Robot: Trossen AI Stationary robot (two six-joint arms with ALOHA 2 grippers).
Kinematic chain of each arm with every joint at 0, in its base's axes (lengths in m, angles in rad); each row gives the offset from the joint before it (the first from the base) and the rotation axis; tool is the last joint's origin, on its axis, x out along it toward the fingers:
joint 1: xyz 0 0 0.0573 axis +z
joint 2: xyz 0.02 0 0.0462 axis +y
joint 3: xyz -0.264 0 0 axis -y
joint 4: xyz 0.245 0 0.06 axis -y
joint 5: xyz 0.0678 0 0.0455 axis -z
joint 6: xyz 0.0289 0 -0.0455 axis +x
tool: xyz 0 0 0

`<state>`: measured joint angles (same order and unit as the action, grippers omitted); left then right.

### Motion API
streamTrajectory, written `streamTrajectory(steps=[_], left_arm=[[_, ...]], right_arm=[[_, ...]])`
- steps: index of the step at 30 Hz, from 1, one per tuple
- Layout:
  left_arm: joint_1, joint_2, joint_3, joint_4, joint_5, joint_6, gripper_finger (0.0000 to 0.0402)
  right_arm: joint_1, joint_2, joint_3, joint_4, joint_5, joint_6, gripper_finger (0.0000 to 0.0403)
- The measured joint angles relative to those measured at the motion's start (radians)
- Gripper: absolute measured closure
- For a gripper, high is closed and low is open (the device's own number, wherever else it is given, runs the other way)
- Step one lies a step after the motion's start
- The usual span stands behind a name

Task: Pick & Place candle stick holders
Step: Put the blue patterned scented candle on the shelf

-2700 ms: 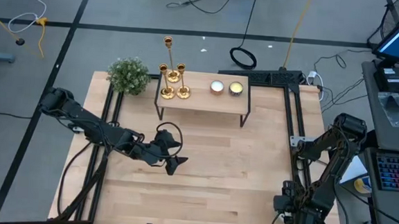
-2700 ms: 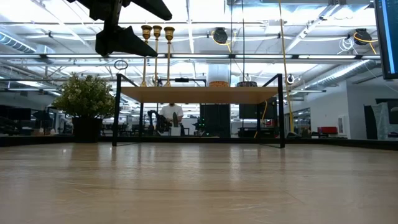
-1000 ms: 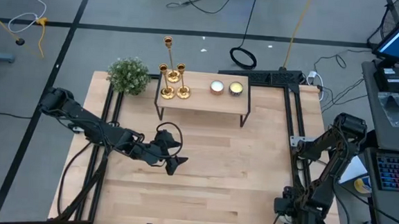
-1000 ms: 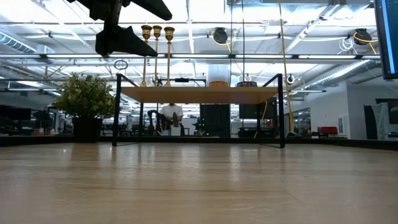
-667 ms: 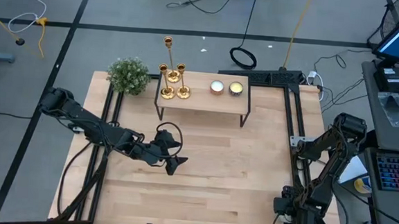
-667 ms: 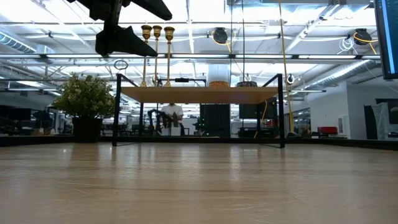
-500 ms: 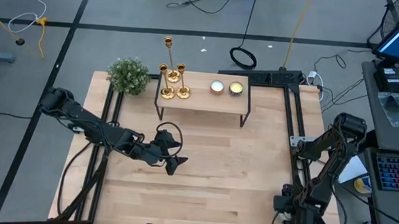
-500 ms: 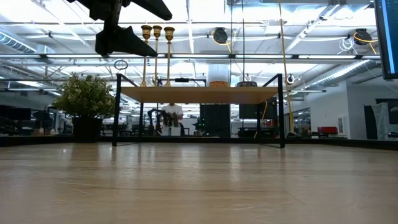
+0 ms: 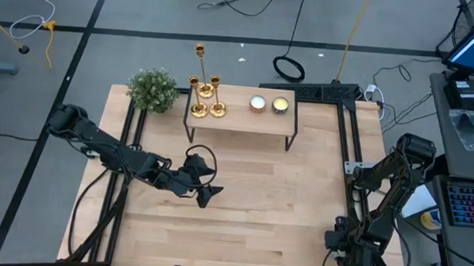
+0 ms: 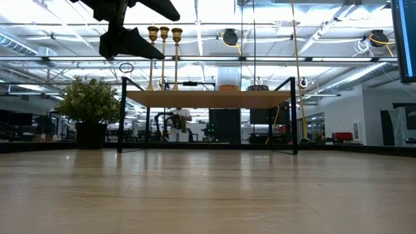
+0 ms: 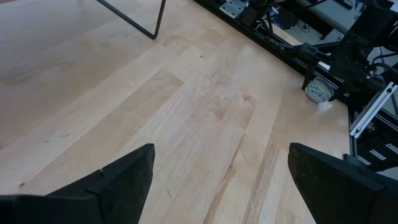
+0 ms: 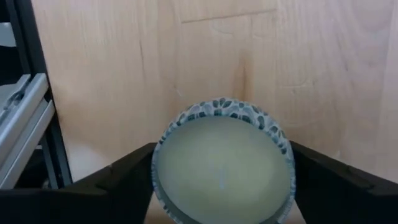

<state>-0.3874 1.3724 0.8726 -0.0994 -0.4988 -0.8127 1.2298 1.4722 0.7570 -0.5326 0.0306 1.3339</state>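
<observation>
Three gold candle stick holders [image 9: 199, 109] stand upright on their round bases at the left end of a small raised wooden shelf [image 9: 242, 118] at the table's far middle. They also show in the low view [image 10: 164, 55]. My left gripper [image 9: 203, 195] hangs open and empty above the table's middle, nearer than the shelf; its wrist view [image 11: 221, 162] shows bare wood between the fingers. My right gripper [image 9: 347, 254] is at the near right corner, open, with a pale candle in a blue-patterned jar [image 12: 222, 171] between its fingers [image 12: 124, 180]. My right gripper has one finger at each side of the candle jar's rim [image 12: 163, 140], pointing down at the table. I cannot tell whether the fingers touch the jar.
Two short round candles [image 9: 258, 103] [image 9: 280, 105] sit on the shelf's right half. A bushy green plant [image 9: 153, 89] stands at the far left beside the shelf. Black rails [image 9: 347, 156] run along the table's left and right edges. A person shows far off in the room [image 10: 179, 118].
</observation>
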Motion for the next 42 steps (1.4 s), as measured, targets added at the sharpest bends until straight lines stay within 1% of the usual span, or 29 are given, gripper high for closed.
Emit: streamTrajectory(steps=[3,9,12,15,20,24,29,35,39,42], left_arm=[[0.0,0.0,0.0,0.0,0.0,0.0,0.0036],[0.0,0.0,0.0,0.0,0.0,-0.002,0.0036],[0.0,0.0,0.0,0.0,0.0,-0.002,0.0036],[0.0,0.0,0.0,0.0,0.0,-0.002,0.0036],[0.0,0.0,0.0,0.0,0.0,-0.001,0.0036],[0.0,0.0,0.0,0.0,0.0,0.0,0.0036],[0.0,0.0,0.0,0.0,-0.001,0.009,0.0036],[0.0,0.0,0.0,0.0,-0.001,0.022,0.0036],[0.0,0.0,0.0,0.0,-0.001,0.022,0.0036],[0.0,0.0,0.0,0.0,-0.001,0.021,0.0036]], right_arm=[[-0.006,0.0,0.0,-0.009,0.002,-0.021,0.0118],[-0.037,-0.009,-0.001,-0.025,-0.014,-0.091,0.0118],[-0.062,-0.032,-0.004,-0.062,-0.012,-0.118,0.0118],[-0.101,-0.075,-0.006,-0.119,-0.002,-0.149,0.0118],[-0.199,-0.188,-0.005,-0.194,-0.008,-0.223,0.0118],[-0.307,-0.285,0.0,-0.247,-0.029,-0.299,0.0118],[-0.478,-0.353,0.067,-0.358,-0.054,-0.453,0.0118],[-0.692,-0.336,0.211,-0.492,-0.035,-0.715,0.0118],[-0.836,-0.296,0.32,-0.541,0.0,-0.895,0.0118],[-0.945,-0.249,0.411,-0.564,-0.001,-1.016,0.0118]])
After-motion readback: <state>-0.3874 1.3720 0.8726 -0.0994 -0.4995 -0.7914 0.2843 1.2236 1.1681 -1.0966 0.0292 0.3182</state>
